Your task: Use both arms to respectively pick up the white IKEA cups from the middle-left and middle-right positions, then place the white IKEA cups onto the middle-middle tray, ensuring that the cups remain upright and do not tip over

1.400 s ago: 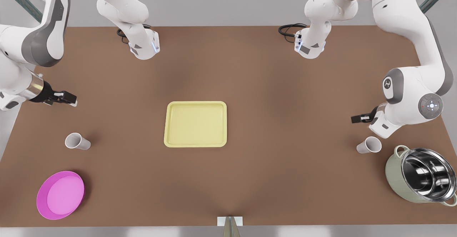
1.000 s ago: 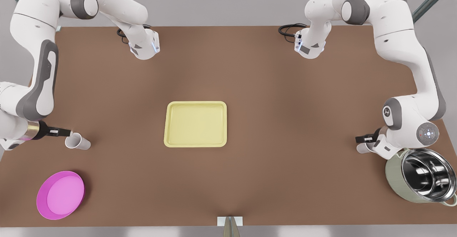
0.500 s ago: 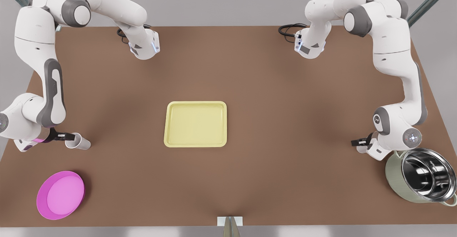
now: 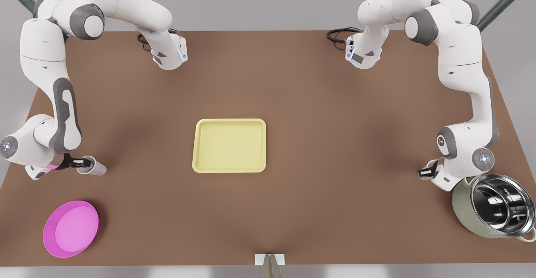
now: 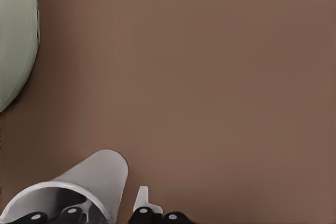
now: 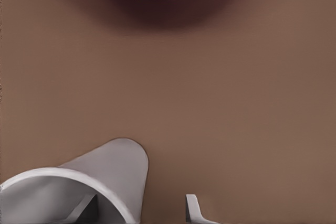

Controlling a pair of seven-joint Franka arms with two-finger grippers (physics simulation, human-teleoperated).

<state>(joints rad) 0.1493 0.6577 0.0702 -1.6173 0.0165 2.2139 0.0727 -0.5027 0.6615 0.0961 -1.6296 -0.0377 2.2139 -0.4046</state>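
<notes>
Now both arms have sunk lower than a moment ago. The right gripper (image 4: 79,163) straddles the rim of one white cup (image 4: 93,167) near the pink bowl (image 4: 70,228), fingers spread. The left gripper (image 4: 427,172) likewise brackets the other cup (image 5: 79,195) beside the steel pot (image 4: 496,207), unclosed. The tray (image 4: 229,168) lies midway.

Both grippers (image 4: 77,162) (image 4: 423,172) dropped low, now straddling cup rims (image 4: 87,164).
</notes>
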